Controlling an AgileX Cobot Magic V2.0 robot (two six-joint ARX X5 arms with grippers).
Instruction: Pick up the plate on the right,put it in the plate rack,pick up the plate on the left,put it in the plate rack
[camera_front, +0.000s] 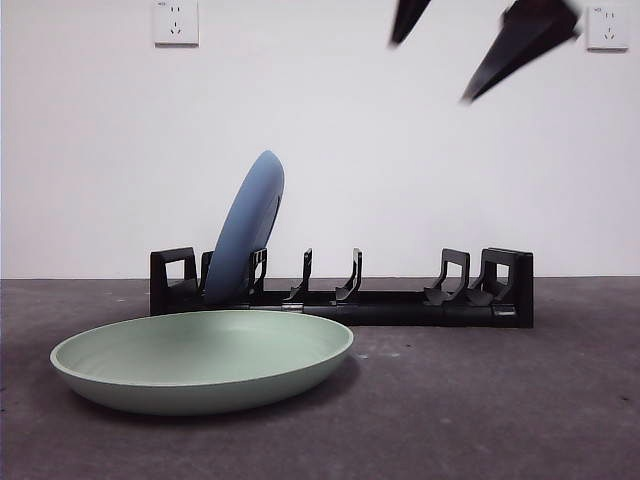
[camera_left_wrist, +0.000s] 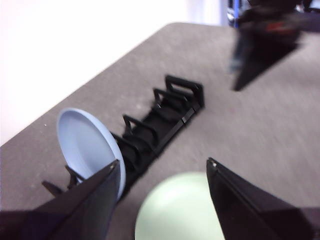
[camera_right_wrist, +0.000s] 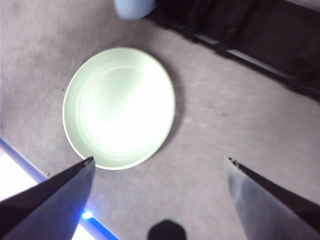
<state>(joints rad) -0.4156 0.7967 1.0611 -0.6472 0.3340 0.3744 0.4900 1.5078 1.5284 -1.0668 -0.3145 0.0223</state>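
- A grey desk (camera_front: 520, 400) stands before a plain white wall with two wall sockets (camera_front: 176, 22) high up.
- The plate rack (camera_front: 400, 300), long, low and black, lies across the desk in the front view, with upright curved dividers and blocky loop ends.
- A blue plate (camera_front: 247, 228) stands on edge in the rack, leaning, in a slot near the rack's left end as the front view shows it.
- A green plate (camera_front: 200, 360) lies flat on the desk just in front of that end of the rack, apart from it; it hides part of the rack's lower edge in the front view.
- The left gripper (camera_left_wrist: 162, 167) hangs above the desk with its fingers partly open and empty; between them lie the green plate's edge and the near end of the rack, well below.
- The right gripper (camera_right_wrist: 159, 160) is held wide and empty, above the desk, with the green plate beyond its fingertips and untouched.
- In the front view only dark blurred fingertips (camera_front: 515, 45) show at the top right; which arm they belong to cannot be told there.
- Both wrist views are blurred; the rack's dividers are hard to count, and the blue plate is cut off in the right wrist view.
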